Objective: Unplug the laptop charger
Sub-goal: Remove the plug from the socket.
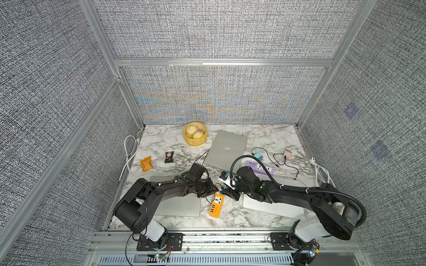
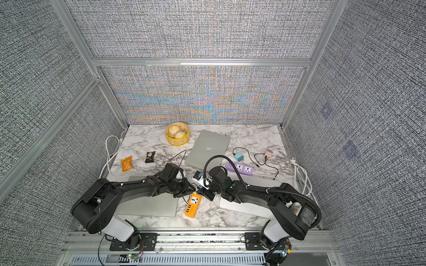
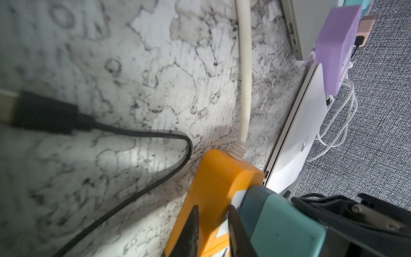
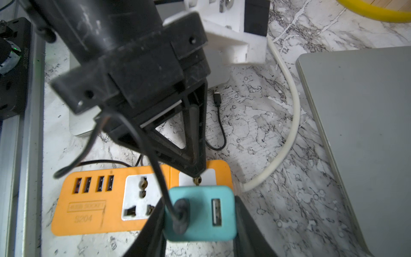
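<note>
So the teal charger (image 4: 200,214) sits at the far end of the orange power strip (image 1: 216,205). The strip lies in the near middle of the marble surface (image 1: 175,142), with a closed silver laptop (image 1: 182,207) on its left and another silver laptop (image 1: 272,208) on its right.

The right pincer (image 4: 199,200) is clamped on the charger, one finger on each side. In the right wrist view a brass contact (image 4: 197,179) shows in an open hole of the white socket, right by the charger. Can't say if it's out. A black cable (image 4: 155,169) comes out of the charger's face.

The left pincer (image 3: 212,209) has its tips down on that same end of the strip, right beside the charger. Its fingers are only a narrow gap apart, and honestly I can't tell if it's pinching the strip or just pushing on it.

The strip's white cord (image 4: 289,133) curves off beside the far grey laptop (image 1: 227,147). A purple power strip (image 1: 260,167) lies further right.
</note>
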Motion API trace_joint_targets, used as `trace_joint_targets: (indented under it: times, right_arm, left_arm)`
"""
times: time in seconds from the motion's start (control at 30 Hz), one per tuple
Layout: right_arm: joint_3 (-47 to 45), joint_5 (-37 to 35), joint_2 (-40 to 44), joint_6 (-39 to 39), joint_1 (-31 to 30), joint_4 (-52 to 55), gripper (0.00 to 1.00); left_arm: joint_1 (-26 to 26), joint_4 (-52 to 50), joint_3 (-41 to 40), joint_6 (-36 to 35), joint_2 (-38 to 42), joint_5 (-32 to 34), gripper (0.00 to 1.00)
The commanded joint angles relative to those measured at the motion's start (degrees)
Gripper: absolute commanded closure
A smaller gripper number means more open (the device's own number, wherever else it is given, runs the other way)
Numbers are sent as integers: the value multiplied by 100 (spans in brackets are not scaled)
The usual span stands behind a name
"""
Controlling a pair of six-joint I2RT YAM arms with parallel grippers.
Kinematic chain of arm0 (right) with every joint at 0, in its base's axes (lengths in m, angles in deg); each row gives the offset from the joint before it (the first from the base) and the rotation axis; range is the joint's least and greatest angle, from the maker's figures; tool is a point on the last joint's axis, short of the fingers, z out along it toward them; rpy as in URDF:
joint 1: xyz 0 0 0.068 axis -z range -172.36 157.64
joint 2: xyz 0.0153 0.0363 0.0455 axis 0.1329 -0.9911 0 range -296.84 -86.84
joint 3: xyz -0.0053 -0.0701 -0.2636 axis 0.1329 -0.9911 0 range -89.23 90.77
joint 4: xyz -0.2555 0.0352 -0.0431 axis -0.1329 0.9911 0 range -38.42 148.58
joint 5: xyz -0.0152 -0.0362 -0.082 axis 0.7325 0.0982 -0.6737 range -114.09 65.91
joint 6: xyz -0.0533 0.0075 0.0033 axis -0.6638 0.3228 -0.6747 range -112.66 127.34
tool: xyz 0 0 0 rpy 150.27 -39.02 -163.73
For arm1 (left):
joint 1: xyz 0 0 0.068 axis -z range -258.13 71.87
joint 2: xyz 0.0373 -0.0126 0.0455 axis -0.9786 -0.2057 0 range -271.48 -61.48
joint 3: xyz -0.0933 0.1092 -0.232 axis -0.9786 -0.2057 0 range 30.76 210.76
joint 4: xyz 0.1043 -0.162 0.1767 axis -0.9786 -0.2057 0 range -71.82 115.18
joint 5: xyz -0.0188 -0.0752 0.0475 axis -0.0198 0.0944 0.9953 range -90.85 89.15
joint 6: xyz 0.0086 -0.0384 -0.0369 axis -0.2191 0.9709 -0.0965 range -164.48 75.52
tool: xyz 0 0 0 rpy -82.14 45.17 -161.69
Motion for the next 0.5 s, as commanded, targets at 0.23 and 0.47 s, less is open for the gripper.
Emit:
trace_joint_targets:
  times: [0.23,0.47]
  right_arm:
    - [-95,210,166,231,67,-561,97]
    - [-81,190,-30,303,103,-578,98]
  left_arm:
    - [13,-755,-30,-27,-21,493,78]
    - [13,-737,-50,-25,-26,502,78]
